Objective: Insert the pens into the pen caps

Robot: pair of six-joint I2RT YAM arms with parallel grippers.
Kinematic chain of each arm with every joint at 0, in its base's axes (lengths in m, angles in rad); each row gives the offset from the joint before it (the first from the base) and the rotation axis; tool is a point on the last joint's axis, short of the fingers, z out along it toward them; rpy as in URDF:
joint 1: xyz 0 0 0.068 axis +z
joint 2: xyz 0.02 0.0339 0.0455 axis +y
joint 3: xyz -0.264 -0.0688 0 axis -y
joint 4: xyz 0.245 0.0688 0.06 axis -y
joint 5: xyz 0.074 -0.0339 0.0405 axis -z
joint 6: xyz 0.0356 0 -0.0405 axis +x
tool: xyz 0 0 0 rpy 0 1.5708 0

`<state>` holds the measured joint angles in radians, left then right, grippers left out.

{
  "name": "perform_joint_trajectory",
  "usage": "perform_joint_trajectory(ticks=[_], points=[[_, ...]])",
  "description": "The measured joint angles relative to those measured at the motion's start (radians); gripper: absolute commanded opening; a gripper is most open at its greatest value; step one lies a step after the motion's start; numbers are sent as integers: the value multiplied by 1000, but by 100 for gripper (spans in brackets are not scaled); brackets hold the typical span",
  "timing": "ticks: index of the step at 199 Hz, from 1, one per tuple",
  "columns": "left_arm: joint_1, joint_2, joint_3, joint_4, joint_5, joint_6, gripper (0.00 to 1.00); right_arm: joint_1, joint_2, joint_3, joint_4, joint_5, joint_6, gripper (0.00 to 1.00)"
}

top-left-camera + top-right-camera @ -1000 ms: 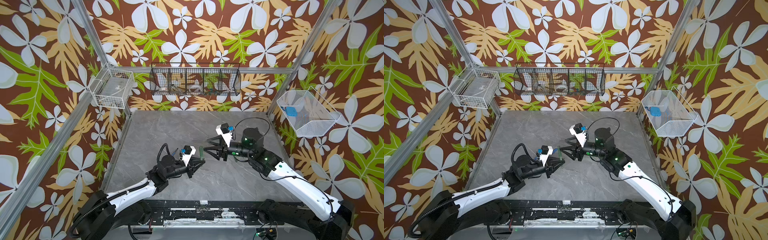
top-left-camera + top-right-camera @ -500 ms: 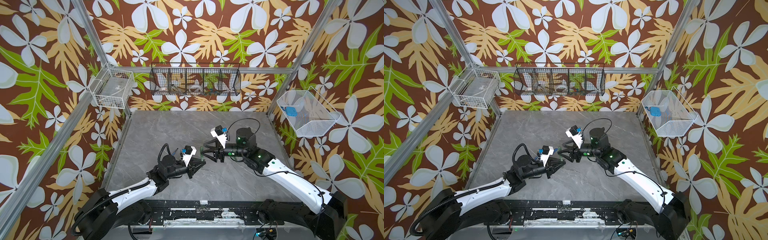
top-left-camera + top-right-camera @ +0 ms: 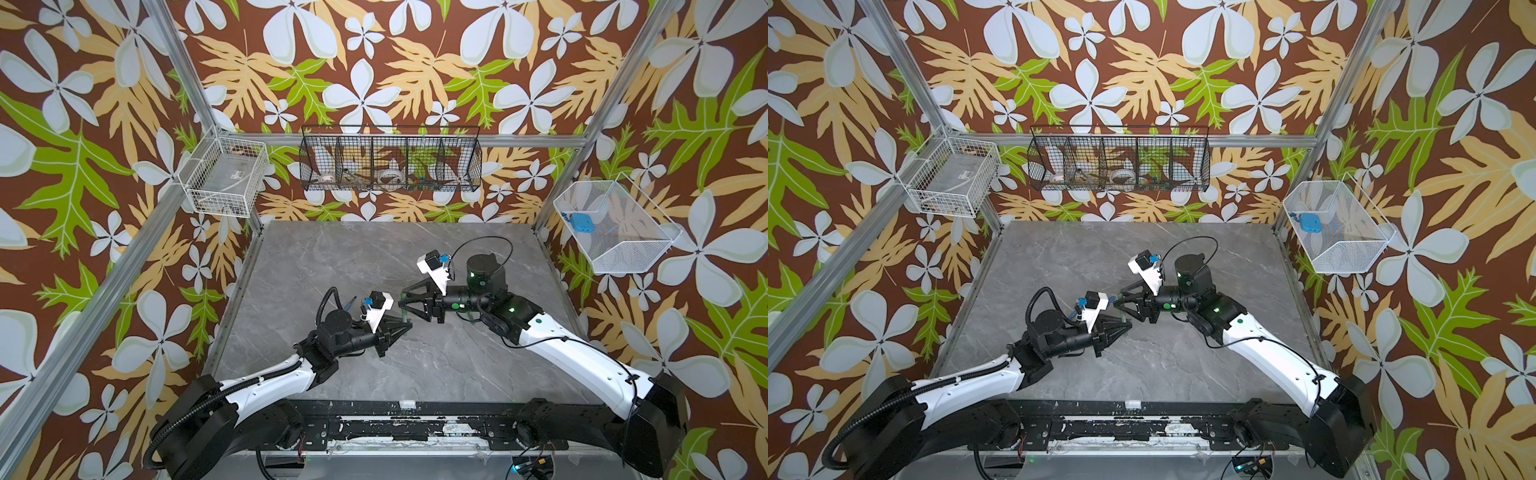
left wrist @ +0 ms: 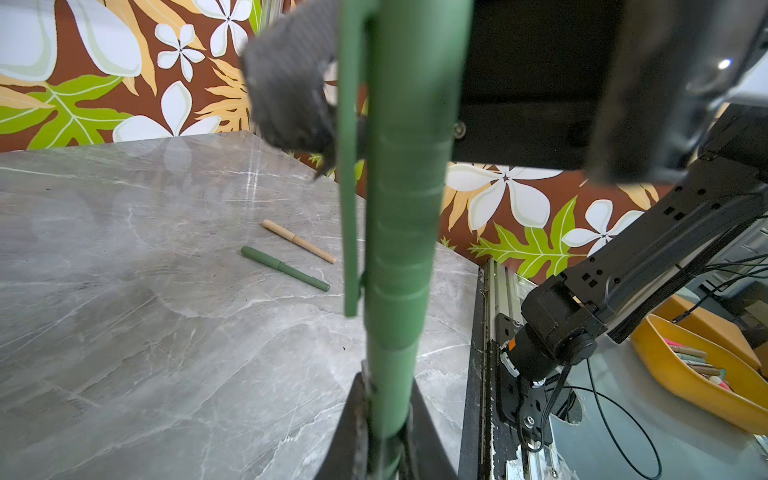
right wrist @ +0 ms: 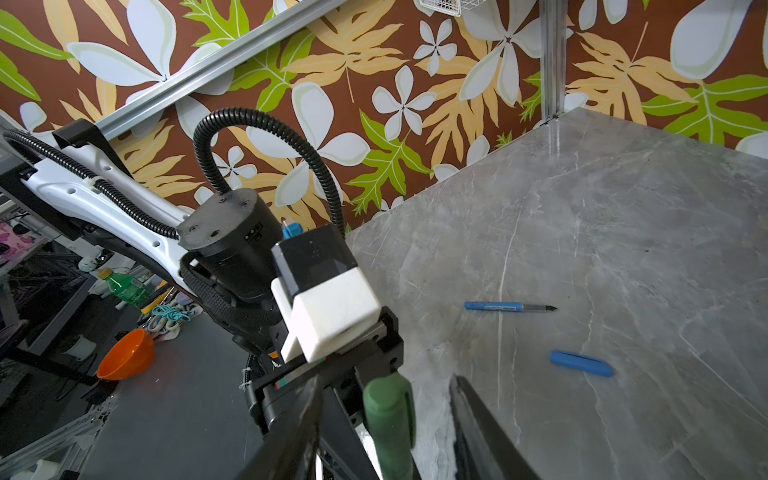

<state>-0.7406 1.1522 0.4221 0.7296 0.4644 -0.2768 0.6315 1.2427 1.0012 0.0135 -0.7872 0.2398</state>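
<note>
Green pen (image 4: 390, 386) aloft over mid-tabletop (image 3: 374, 257), barrel clamped in left end effector (image 3: 406, 325). Green cap (image 5: 388, 409) on its far end, flanked by right end effector (image 3: 401, 302), jaws apart, not gripping. Best closed squarely on cap, then pushed straight along barrel.

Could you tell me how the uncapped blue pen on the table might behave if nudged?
The blue pen looks round and slim, so it would probably roll on the smooth table. Its straight, thin barrel suggests it is stiff and light.

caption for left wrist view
Left gripper grips a green pen; a second green pen and tan pen lie on the table.
</note>
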Motion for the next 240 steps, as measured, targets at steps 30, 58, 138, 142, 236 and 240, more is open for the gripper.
perform_joint_trajectory(ticks=[30, 58, 138, 142, 236, 240], points=[[0, 6, 0, 1, -11, 3, 0, 5, 6, 0, 0, -6, 14, 42], [0, 5, 0, 3, -15, 8, 0, 6, 8, 0, -1, -3, 18, 33], [0, -1, 5, 3, -38, 14, 0, 24, 48, 32, -61, 34, -5, 19], [0, -3, 5, 2, -39, 14, 0, 24, 48, 33, -64, 38, -9, 17], [-6, -76, 13, -58, -153, 26, 0, 28, 22, -13, 29, 82, -19, 0], [-6, -78, 18, -63, -156, 28, 0, 28, 20, -15, 38, 84, -19, 0]])
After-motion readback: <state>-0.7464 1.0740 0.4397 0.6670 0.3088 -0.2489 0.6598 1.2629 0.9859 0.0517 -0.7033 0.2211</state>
